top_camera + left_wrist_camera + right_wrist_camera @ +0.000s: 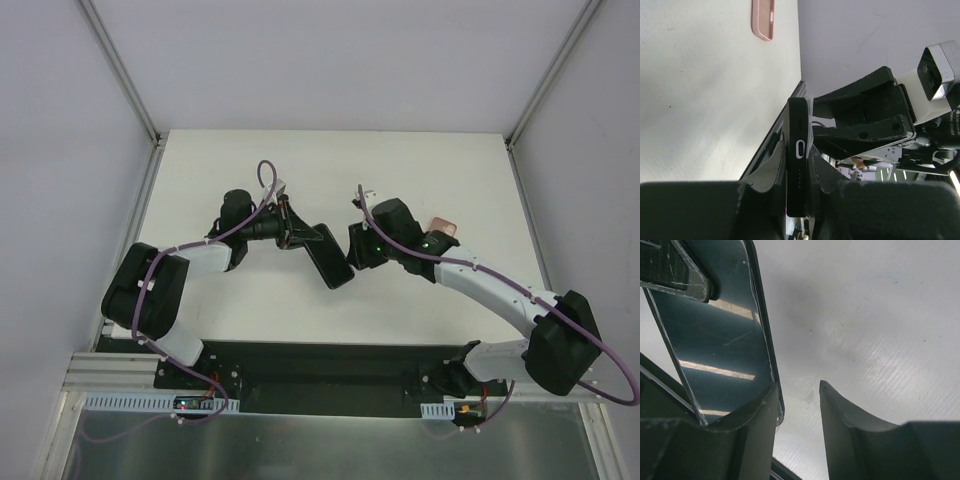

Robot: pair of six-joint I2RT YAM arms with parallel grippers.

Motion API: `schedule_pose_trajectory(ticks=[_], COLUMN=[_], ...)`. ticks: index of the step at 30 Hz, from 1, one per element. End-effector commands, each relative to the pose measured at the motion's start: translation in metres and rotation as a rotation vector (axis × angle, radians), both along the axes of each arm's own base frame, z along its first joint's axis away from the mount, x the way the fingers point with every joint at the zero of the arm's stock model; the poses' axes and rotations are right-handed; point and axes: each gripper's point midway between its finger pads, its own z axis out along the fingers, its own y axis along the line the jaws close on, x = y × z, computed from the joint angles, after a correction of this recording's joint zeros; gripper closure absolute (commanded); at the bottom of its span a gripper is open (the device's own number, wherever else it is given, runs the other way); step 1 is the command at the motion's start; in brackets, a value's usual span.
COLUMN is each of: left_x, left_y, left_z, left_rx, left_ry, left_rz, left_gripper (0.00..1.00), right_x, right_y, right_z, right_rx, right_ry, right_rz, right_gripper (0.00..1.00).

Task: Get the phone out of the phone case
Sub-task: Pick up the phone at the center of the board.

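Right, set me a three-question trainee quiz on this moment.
1. True or false: the phone sits inside the pink case.
2. Which gripper clamps the phone? A left, B right, C both.
3. Fill in: the right gripper has its jaws ____ (open or shut).

Key: 1 false, the case lies alone on the table. 2 A, the left gripper is shut on the phone's flat faces. 3 open.
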Motion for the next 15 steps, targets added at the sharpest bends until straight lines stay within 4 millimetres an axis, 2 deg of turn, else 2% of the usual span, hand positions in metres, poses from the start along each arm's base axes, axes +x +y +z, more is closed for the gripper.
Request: schedule_pose_trajectory(ticks=[1, 8, 15], left_x=[-0.036, -0.034, -0.037], left_y=[-0.006, -0.006, -0.005], left_z=[0.079, 0.087, 0.100], left_rx=[-0.216, -0.269, -0.250], left_ry=[-0.108, -0.120, -0.148], left_rz=[-0.212, -0.205, -0.202], left_gripper=[1.00, 1.00, 1.00], right_x=[-0.014, -0.015, -0.013], right_y=[-0.003, 0.000, -0.014], right_z=[-0.034, -0.044, -0.061], right_rx=[-0.050, -0.025, -0.052], right_ry=[0.087, 0.132, 0.154], right_rz=[0.045, 0.025, -0.036], right_gripper=[0.59, 0.61, 0.64])
